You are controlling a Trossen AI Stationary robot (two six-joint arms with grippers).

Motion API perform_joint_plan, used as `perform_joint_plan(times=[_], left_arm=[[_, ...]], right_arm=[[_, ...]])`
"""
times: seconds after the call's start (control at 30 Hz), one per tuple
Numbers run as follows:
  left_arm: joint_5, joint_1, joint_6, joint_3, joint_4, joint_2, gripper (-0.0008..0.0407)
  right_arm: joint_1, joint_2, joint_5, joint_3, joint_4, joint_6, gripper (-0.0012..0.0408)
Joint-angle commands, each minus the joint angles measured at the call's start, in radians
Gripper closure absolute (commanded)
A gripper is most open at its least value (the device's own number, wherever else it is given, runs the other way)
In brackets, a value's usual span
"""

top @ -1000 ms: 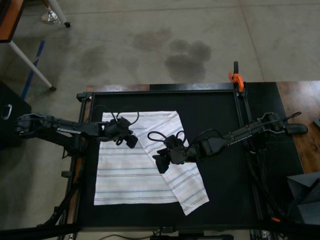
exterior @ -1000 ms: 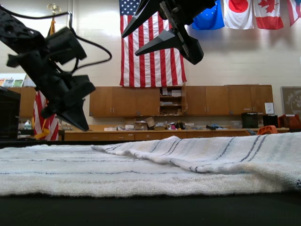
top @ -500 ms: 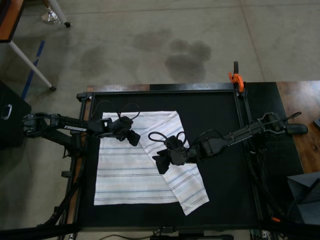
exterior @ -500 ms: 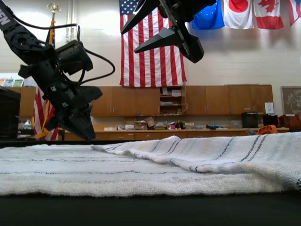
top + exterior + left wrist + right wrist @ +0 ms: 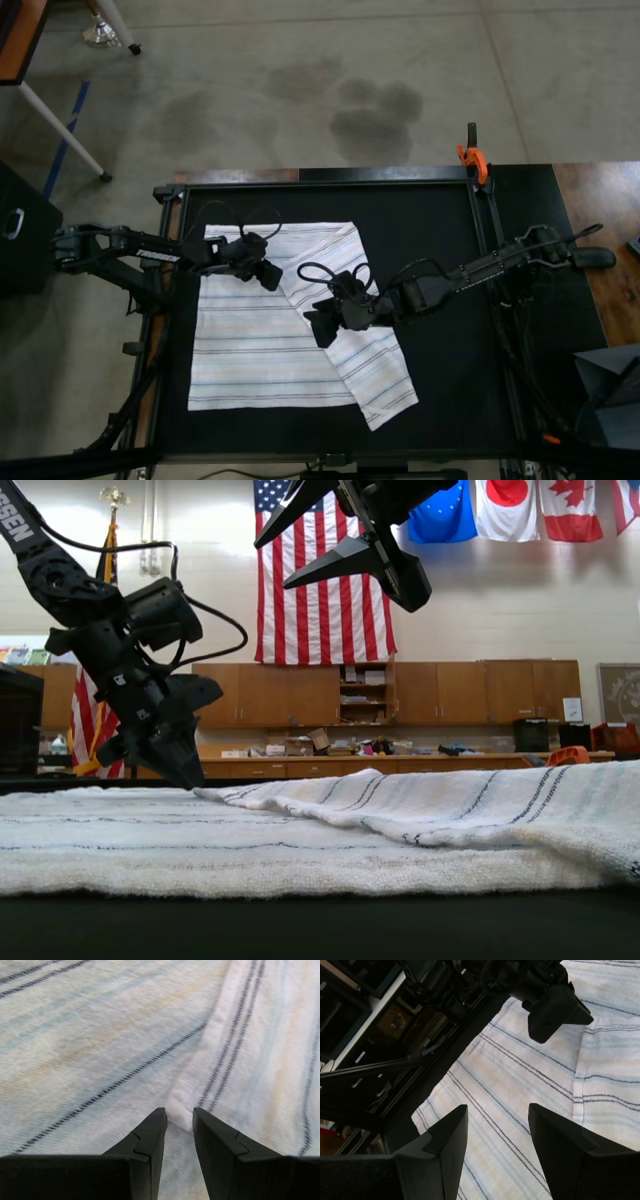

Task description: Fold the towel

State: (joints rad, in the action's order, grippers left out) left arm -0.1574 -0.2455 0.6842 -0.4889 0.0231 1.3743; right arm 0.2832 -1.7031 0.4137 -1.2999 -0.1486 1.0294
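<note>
From above, the towel (image 5: 290, 320) is seen spread on the black table (image 5: 440, 220), one side folded over; the fingertips are hidden under the wrists. By the left wrist, the left gripper (image 5: 180, 1120) is shown slightly parted at the fold's edge. By the right wrist, the right gripper (image 5: 497, 1130) is held wide apart above the cloth. In the exterior view, the towel's far end is cut off.

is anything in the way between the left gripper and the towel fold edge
Nothing visible is. The left gripper hangs just above the towel, jaws slightly open, aimed at the edge of the folded-over flap, with only bare cloth beneath it. The right gripper hovers higher, off to one side.
</note>
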Motion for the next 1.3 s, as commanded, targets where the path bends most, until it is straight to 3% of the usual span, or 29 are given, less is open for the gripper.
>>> perform_joint_plan(times=[0.0, 0.17, 0.47, 0.77, 1.27], left_arm=[[-0.002, -0.002, -0.008, -0.001, -0.002, 0.003, 0.0325], [0.005, -0.001, -0.007, -0.014, 0.003, 0.004, 0.0314], [0.016, -0.015, 0.008, -0.040, 0.053, 0.004, 0.0237], [0.003, -0.021, 0.010, -0.044, 0.047, 0.014, 0.0237], [0.059, -0.021, 0.027, -0.071, 0.033, 0.067, 0.0237]], right_arm=[[0.000, 0.000, -0.001, 0.000, 0.000, 0.007, 0.0235], [0.000, 0.000, -0.001, 0.000, 0.000, 0.007, 0.0235], [0.000, 0.000, -0.001, 0.000, 0.000, 0.006, 0.0235], [0.000, 0.000, 0.000, 0.000, 0.000, 0.006, 0.0235], [0.000, 0.000, 0.003, 0.000, 0.000, 0.006, 0.0235]])
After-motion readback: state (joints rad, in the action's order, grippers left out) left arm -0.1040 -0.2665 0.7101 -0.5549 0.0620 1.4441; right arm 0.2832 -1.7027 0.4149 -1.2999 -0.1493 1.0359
